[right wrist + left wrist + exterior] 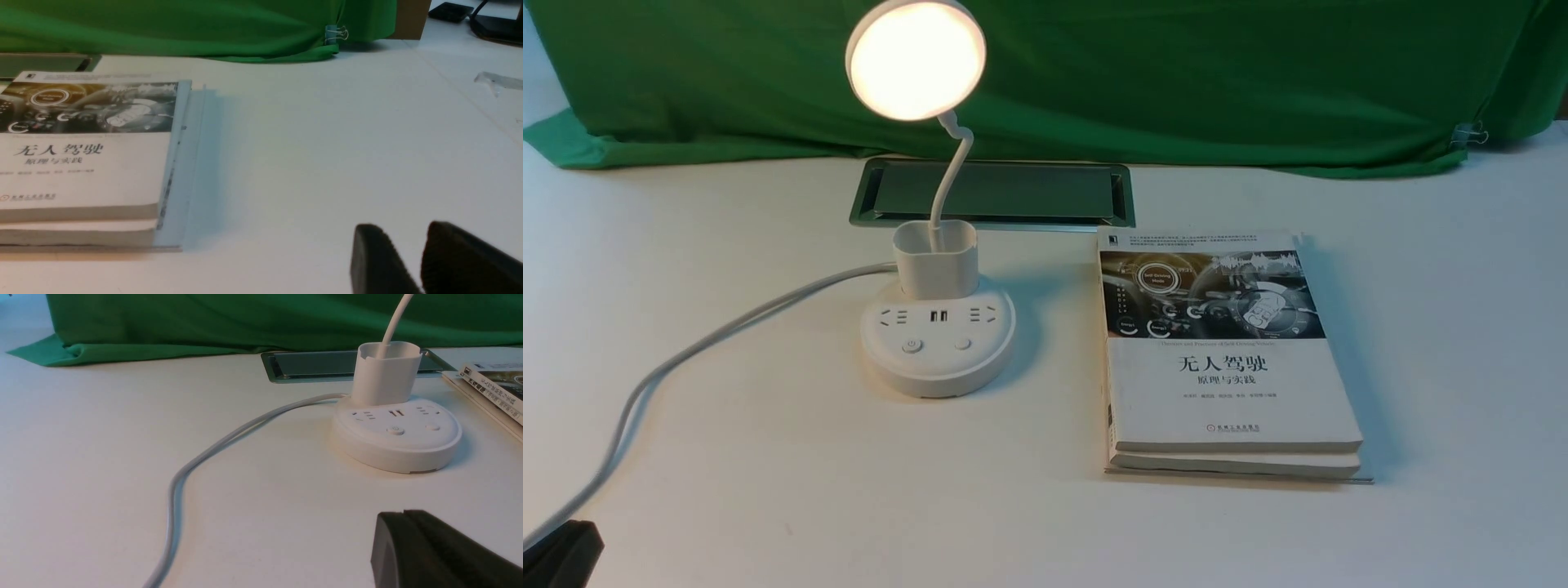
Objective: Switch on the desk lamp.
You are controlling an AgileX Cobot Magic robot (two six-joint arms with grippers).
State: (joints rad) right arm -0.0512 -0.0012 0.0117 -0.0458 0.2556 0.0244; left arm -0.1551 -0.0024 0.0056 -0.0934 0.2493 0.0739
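Two books (1225, 351) lie stacked flat on the white table (768, 457), just to the right of the desk lamp (938, 327) and apart from it; the top cover carries a dashboard picture and Chinese lettering, and a thin sheet sticks out under the stack on its right side. Behind the lamp a metal-rimmed hatch (1013, 192) is set flush in the table, and a green cloth (1217, 73) hangs across the back, a binder clip (1468, 135) at its right end. A white cable (686, 351) runs from the lamp's base off to the left, toward the near left corner.

The lamp stands left of centre, its round head (916, 59) glowing warm — it is lit. Its small cup holder (935, 257) holds only the thin neck, which rises out of it; the rest of the inside is hidden. Sockets and two buttons sit on the base, with bare table in front of them.

The left gripper (404, 539) is held above the table's front left, well apart from the lamp, its fingers pressed together with only a seam between them. The right gripper (421, 261) shows in its wrist view only — fingers a narrow gap apart, holding nothing, near the books' right side.
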